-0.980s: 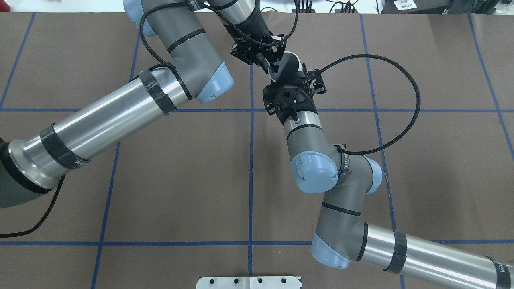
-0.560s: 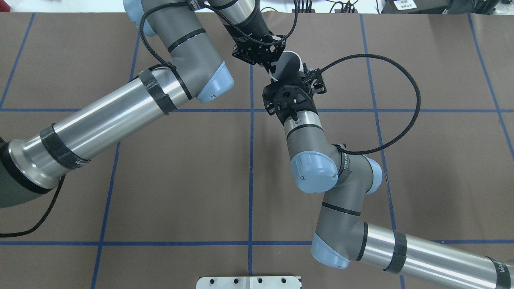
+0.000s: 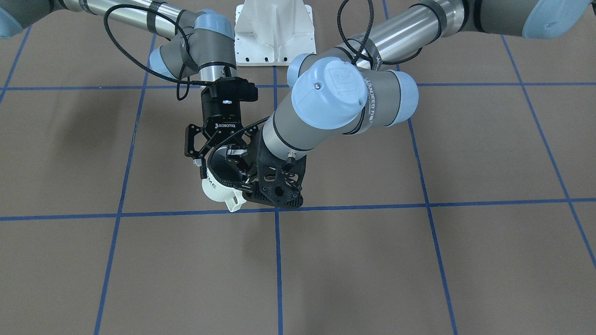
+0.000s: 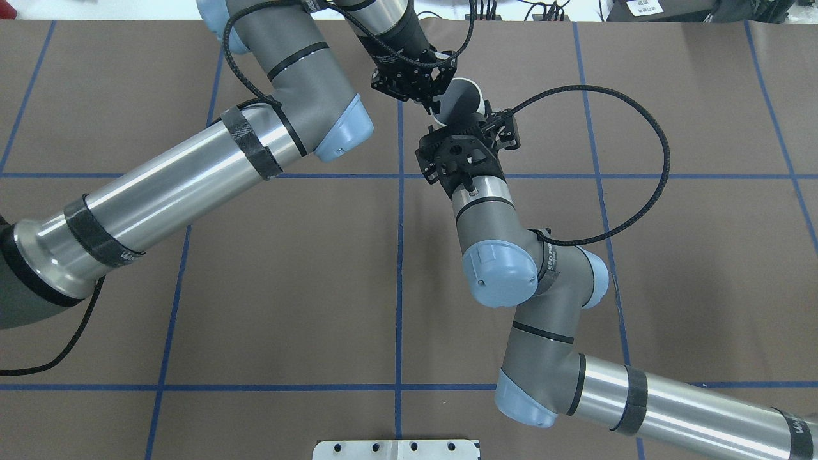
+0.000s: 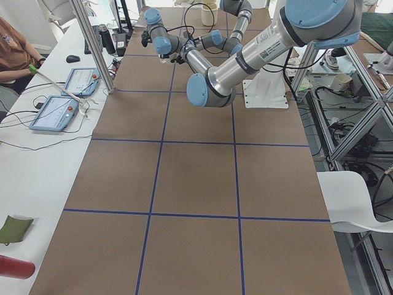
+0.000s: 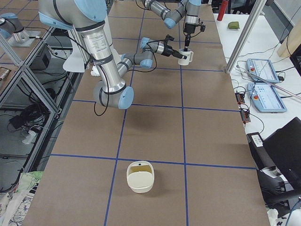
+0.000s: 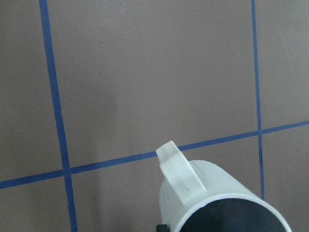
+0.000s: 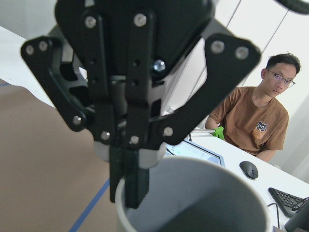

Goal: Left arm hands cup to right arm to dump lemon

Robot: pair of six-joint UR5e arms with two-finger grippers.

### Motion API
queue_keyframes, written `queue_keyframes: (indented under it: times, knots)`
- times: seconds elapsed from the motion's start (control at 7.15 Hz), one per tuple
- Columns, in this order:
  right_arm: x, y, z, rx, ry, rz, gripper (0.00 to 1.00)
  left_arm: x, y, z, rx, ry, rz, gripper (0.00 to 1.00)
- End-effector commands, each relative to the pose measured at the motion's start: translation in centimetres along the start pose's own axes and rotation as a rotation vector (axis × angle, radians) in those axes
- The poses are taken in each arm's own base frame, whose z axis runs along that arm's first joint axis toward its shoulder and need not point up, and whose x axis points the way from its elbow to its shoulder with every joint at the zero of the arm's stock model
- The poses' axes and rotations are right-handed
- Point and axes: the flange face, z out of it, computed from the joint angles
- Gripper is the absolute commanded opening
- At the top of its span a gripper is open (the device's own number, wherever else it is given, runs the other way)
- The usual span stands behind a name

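Note:
The off-white cup hangs above the table, its handle pointing away from the robot. My left gripper comes straight down and is shut on the cup's rim, one finger inside and one outside. In the overhead view the left gripper sits at the cup's left edge. My right gripper reaches in level from the robot's side. It is open, and its thin fingers straddle the cup's body. The lemon is hidden; the grey inside shows no fruit.
A cream basket stands on the brown mat near the table's right end. The white mount plate sits between the arm bases. A person sits at the side desk with tablets.
The left gripper and cup have barely shifted. The right arm has barely moved.

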Motion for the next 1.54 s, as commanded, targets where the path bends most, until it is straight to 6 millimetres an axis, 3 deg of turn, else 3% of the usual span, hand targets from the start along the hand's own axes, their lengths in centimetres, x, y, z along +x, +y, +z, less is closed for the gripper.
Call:
queue_keyframes:
  times: [0.0, 0.28, 0.42, 0.7, 0.84, 1.12, 1.4]
  knots:
    - [0.1, 0.2, 0.0, -0.002, 0.002, -0.003, 1.0, -1.3, -1.8, -2.0, 0.031, -0.009, -0.017, 0.0]
    - [0.2, 0.4, 0.1, -0.003, 0.002, -0.004, 1.0, -2.8, -4.0, -5.1, 0.077, -0.016, -0.045, 0.0]
    - [0.2, 0.3, 0.0, -0.003, 0.001, -0.005, 1.0, -4.7, -5.9, -7.1, 0.108, -0.03, -0.072, 0.0]
    - [0.8, -1.0, -0.2, -0.011, -0.033, 0.012, 1.0, -10.7, -10.7, -12.2, 0.183, -0.082, -0.155, 0.0]
    - [2.5, -2.0, 1.3, -0.038, -0.061, 0.029, 1.0, -14.7, -11.5, -12.7, 0.188, -0.121, -0.217, 0.0]
    - [9.4, -5.3, 5.2, -0.119, -0.15, 0.108, 1.0, -20.3, -13.5, -16.8, 0.262, -0.225, -0.253, 0.0]
    - [18.1, -7.7, 8.3, -0.272, -0.302, 0.205, 1.0, -23.7, -14.1, -19.0, 0.207, -0.45, -0.113, 0.0]
